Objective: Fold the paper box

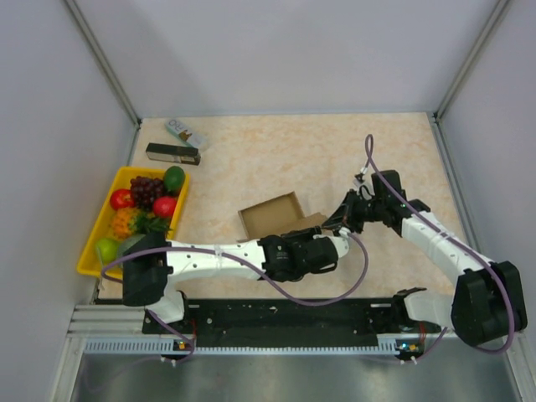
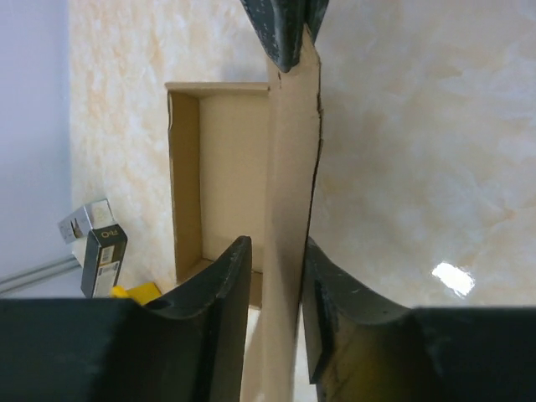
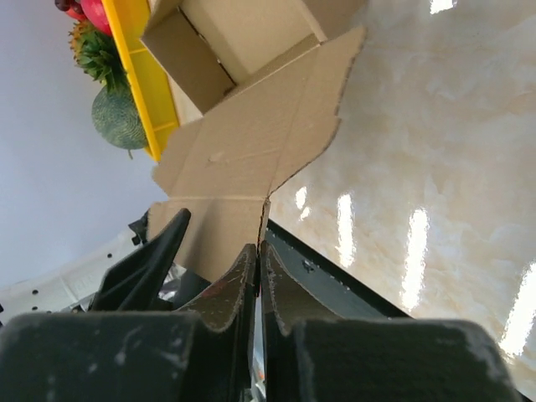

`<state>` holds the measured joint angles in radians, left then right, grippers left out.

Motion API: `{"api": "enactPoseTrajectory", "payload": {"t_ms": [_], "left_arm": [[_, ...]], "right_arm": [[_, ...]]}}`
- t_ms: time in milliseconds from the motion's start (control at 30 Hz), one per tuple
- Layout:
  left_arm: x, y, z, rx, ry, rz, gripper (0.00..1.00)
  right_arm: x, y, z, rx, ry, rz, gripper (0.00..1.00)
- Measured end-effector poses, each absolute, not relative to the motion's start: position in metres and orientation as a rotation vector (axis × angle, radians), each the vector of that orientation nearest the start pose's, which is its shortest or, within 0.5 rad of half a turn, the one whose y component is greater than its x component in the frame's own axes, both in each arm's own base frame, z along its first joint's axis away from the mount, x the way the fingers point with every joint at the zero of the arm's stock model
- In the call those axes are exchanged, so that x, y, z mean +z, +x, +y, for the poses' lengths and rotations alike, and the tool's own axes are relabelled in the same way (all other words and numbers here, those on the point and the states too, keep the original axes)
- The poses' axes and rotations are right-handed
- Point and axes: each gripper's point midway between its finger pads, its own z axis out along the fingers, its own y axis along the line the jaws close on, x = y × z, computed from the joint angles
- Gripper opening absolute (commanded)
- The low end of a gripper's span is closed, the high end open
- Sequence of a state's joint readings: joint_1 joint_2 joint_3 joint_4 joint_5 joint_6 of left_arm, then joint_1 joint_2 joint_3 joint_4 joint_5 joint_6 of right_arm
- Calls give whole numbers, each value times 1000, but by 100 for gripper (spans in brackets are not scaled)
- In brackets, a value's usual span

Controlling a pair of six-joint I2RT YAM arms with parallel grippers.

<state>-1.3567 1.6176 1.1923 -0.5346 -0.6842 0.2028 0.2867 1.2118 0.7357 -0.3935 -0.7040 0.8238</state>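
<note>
The plain brown cardboard paper box [image 1: 270,213] sat near the middle of the pale, marble-look worktop [image 1: 335,151], a bit closer to the near edge. It looked like a low open tray with its hollow side up. One long flap [image 2: 289,167] stuck up from its near side, and both arms met at that flap. The right gripper [image 3: 258,251] was closed tight, with its two black fingers pinching the thin edge at the right end of the flap. The left gripper [image 2: 276,244] was mostly closed, with one dark finger on each side of the flap near its other end. The finger on the right side of the left wrist view looked like it touched the card. A thin gap showed by the other finger, so I could not tell if it was squeezing. By the left edge of the worktop was a yellow plastic tray [image 1: 87,265] full of fruit. Near the far left corner lay a slim black box [image 1: 172,153] and, just behind it, a small white printed packet [image 1: 186,132].
</note>
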Motion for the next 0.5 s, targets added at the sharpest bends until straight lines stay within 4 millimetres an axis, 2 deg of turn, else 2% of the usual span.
{"api": "enactPoseTrajectory", "payload": {"t_ms": [33, 67, 167, 300, 433, 500], "left_arm": [[142, 194, -329, 305, 1399, 1782, 20], [144, 196, -328, 314, 1388, 1780, 17], [149, 199, -327, 332, 1368, 1778, 8], [158, 202, -328, 308, 1325, 1813, 0], [169, 209, -328, 232, 1250, 1904, 0], [177, 215, -327, 161, 1185, 1983, 0]], "right_arm": [[141, 223, 208, 1311, 351, 2594, 26], [143, 223, 208, 1310, 346, 2588, 48], [152, 228, 205, 1313, 316, 2555, 65], [170, 243, 182, 1305, 303, 2443, 71], [199, 258, 146, 1200, 295, 2288, 73], [214, 262, 136, 1159, 264, 2224, 73]]}}
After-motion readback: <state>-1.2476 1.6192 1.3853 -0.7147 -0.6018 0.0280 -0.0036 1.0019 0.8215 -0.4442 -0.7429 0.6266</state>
